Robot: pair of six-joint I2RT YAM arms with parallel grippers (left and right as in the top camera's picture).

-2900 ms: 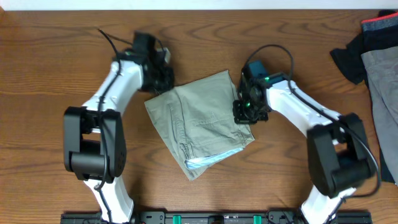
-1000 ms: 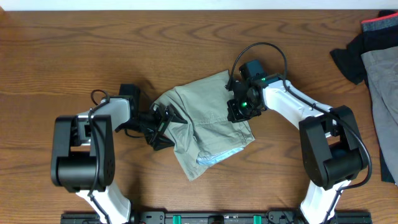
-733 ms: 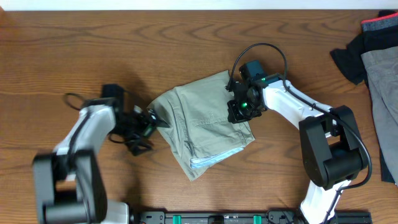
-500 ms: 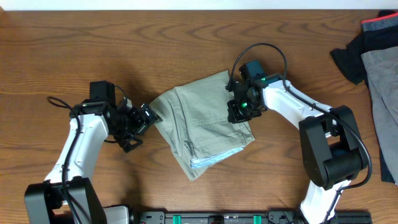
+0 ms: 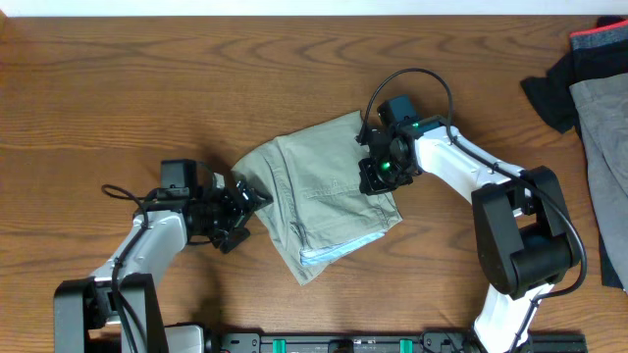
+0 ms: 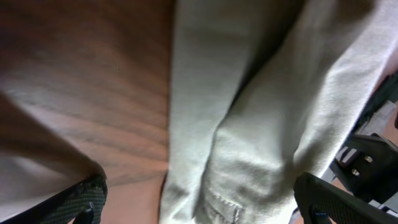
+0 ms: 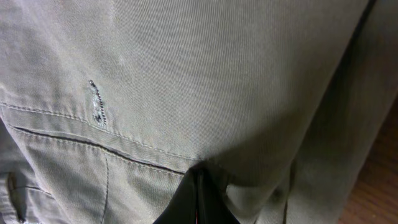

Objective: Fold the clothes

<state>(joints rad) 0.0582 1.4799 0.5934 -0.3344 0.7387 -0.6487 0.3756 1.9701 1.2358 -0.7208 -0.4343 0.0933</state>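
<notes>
The clothes [image 5: 319,196], a khaki pair of shorts, lie folded in the middle of the table, with pale blue lining showing at the lower edge. My left gripper [image 5: 245,214] is open at the shorts' left edge, low over the wood. In the left wrist view its dark fingers [image 6: 84,198] stand wide either side of the clothes [image 6: 267,112], holding nothing. My right gripper [image 5: 375,179] is shut, its tips pressed down into the fabric at the shorts' right side. In the right wrist view, the right gripper [image 7: 199,190] dents the clothes [image 7: 217,74] below a stitched pocket seam [image 7: 93,134].
A pile of other garments lies at the table's far right: a black one with red trim [image 5: 589,47] and a grey one [image 5: 601,118]. Bare wooden table [image 5: 98,88] surrounds the shorts. A black rail runs along the front edge.
My left gripper let go of the shorts' left fold, opened wide, drew off to the left and has come back beside that edge. The right gripper has stayed pressed on the fabric.
</notes>
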